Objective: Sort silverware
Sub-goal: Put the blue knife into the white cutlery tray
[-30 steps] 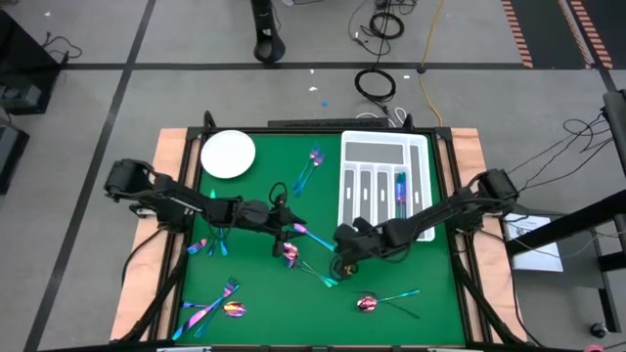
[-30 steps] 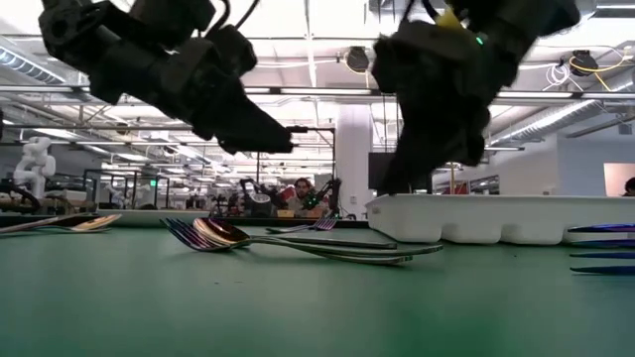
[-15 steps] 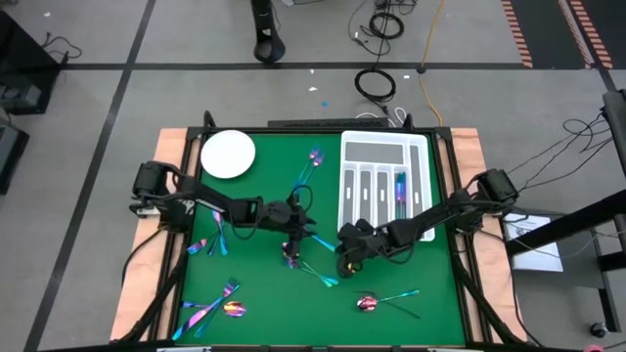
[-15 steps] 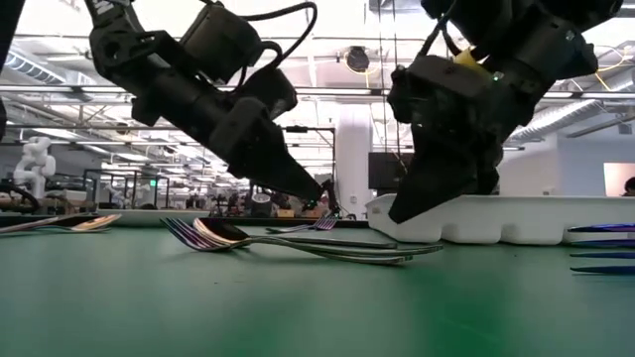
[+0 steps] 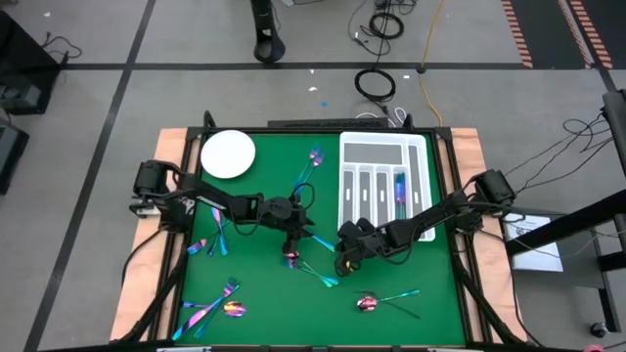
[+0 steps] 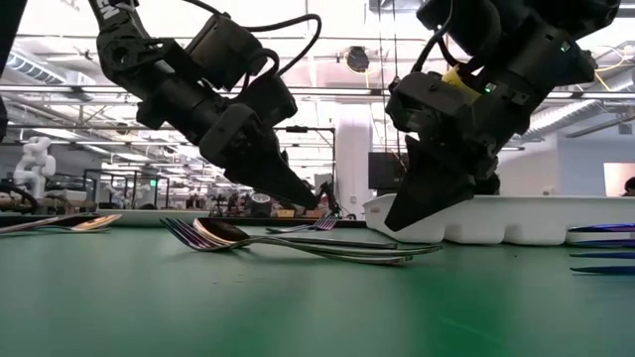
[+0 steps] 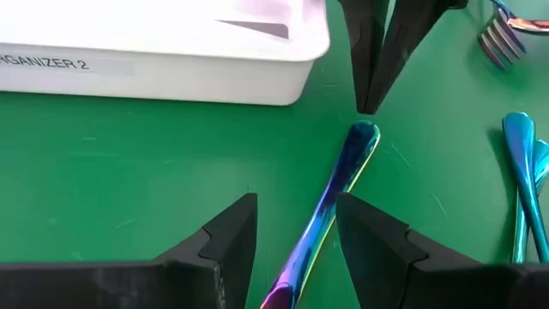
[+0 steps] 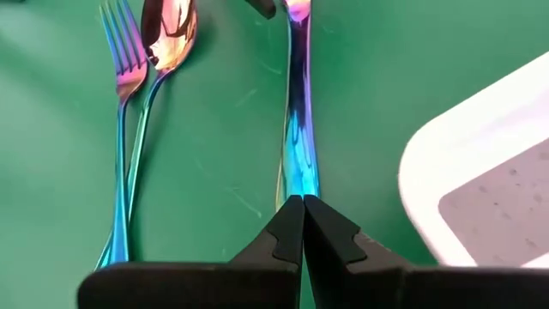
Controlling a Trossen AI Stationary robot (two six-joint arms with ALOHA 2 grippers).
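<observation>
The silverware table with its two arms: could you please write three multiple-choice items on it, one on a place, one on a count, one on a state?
1. Where is the white plate?
A. far-left corner of the green mat
B. inside the tray
C. near-right corner

2. How many pieces of cutlery lie in the white tray?
A. none
B. one
C. more than one

3. How does the left gripper stand?
A. shut on a fork
B. open astride a handle
C. open over the plate

Answers:
1 A, the high view shows it in that corner, beside the left arm.
2 C, at least two pieces show in a long slot.
3 B, its fingers flank the iridescent handle; the right gripper is shut at the handle's end.
</observation>
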